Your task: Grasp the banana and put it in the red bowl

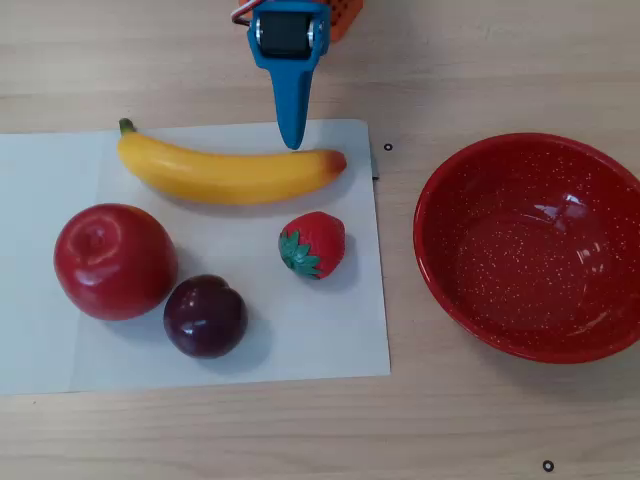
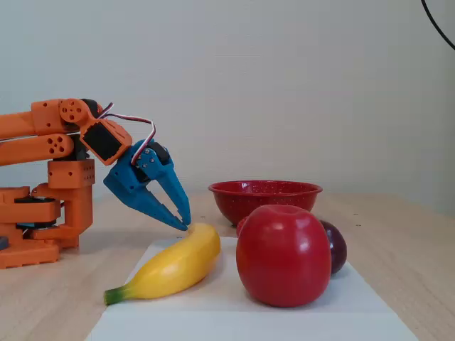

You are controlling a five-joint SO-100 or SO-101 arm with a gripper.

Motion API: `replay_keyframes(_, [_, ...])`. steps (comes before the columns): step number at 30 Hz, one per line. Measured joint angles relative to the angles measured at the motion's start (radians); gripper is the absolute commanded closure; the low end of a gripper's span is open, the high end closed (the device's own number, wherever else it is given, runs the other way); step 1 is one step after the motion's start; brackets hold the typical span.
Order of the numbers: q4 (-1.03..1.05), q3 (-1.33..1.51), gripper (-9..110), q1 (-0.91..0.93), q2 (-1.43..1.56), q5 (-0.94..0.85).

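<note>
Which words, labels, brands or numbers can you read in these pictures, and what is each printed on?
None. No readable text shows in either view: the banana, red bowl, apple, plum, strawberry, white sheet and gripper are all unmarked.

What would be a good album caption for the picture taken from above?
Blue pincer poised at the banana, red bowl waiting empty.

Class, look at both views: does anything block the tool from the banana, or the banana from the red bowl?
Nothing visible does. The tool is already at the banana, and bare table lies between it and the bowl; the strawberry sits off that path.
</note>
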Motion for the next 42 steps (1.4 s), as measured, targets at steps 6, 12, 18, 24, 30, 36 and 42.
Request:
replay_keyframes(6, [0.000, 0.000, 101, 0.000, 0.000, 0.000])
replay_keyframes(12, [0.000, 0.000, 101, 0.000, 0.000, 0.000])
replay_keyframes(18, [0.000, 0.000, 101, 0.000, 0.000, 0.000])
replay_keyframes(24, [0.000, 0.000, 101, 0.000, 0.000, 0.000])
replay_keyframes(30, [0.029, -0.018, 101, 0.000, -0.005, 0.002])
replay_keyframes(36, [0.109, -0.098, 101, 0.000, -0.121, 0.003])
replay_keyframes(42, [0.198, -0.337, 101, 0.002, -0.253, 0.005])
